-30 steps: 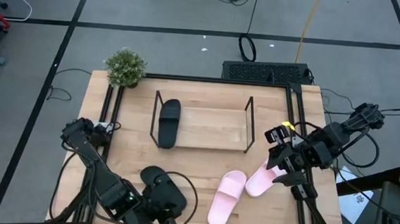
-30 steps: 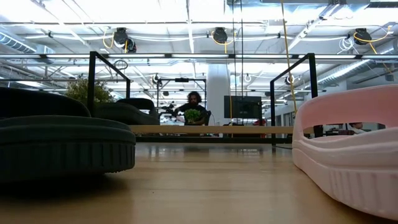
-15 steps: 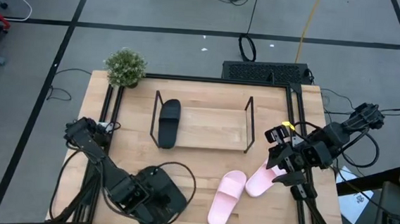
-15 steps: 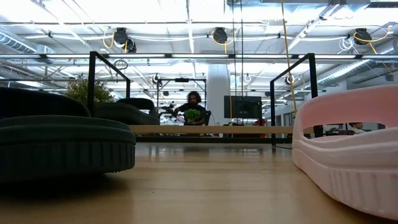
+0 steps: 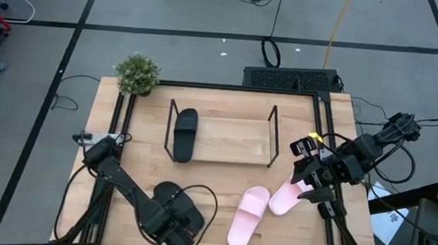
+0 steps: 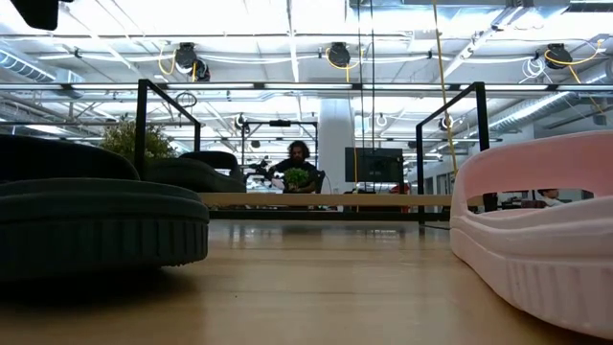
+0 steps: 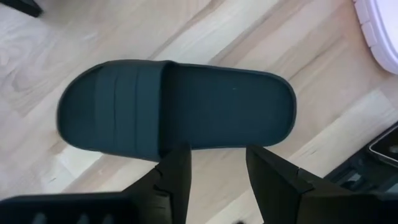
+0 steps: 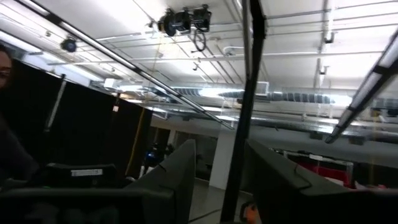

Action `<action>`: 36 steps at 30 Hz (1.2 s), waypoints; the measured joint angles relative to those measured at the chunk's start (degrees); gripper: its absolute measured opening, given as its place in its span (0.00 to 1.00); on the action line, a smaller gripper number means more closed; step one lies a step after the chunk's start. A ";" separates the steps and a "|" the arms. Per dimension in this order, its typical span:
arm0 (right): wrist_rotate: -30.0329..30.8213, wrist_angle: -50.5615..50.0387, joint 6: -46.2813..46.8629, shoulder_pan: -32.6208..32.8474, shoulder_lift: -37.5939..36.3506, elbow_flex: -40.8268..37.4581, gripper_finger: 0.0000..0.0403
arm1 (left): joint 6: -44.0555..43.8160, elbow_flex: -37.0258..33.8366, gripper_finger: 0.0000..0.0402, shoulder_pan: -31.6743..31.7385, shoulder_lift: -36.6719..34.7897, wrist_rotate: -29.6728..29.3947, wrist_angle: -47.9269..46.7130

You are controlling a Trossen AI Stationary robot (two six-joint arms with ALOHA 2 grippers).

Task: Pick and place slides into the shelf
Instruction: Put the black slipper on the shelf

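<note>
Slides: four open-toe sandals with a broad strap, two matte black and two light pink.
Black slide in the shelf (image 5: 185, 133): lies at the left end of the rack, its length running from the table's far edge toward the near edge.
Black slide on the table (image 7: 174, 107): flat and sole down near the table's near-left corner, strap across one end, footbed smooth and dark; in the high view the left arm covers most of it (image 5: 169, 192).
Pink slides: one (image 5: 248, 216) lies near the table's near edge right of the middle; the other (image 5: 286, 195) is just beside it toward the right edge, close under the right arm.
Shelf (image 5: 272, 138): low rack of thin black rods on a light wood base, toward the table's far edge, mid-width; three places still bare.
Left gripper (image 7: 214, 163): hangs directly over the loose black slide; its fingers (image 7: 177, 171) stand spread apart with bare wood between them, tips level with the sandal's long side, holding nothing. Contact with the sandal cannot be told.
Right gripper (image 8: 217, 165): waits at the table's right edge, pointed up into the room; fingers parted, nothing between them.
Table (image 5: 223, 177): light wood, a small potted plant (image 5: 136, 73) at its far-left corner.
Room beyond: in the low view a person (image 6: 299, 163) sits far off behind the table.
</note>
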 joint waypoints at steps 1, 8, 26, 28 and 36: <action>0.63 -0.02 0.00 0.00 0.00 0.00 0.32 | -0.17 0.00 0.37 0.00 -0.02 -0.10 -0.06; 1.61 -0.78 0.00 -0.02 0.00 0.00 0.32 | 0.23 0.02 0.37 0.00 -0.01 0.23 1.73; 1.60 -0.84 0.00 -0.02 0.00 0.00 0.32 | 4.19 0.02 0.37 0.17 -0.07 -0.64 2.10; 1.58 -0.86 0.00 -0.02 0.00 0.00 0.32 | 4.19 0.02 0.37 0.28 -0.07 -0.64 2.10; 1.60 -1.30 0.00 -0.02 0.00 0.00 0.32 | 3.20 -0.68 0.37 1.24 0.17 0.26 2.25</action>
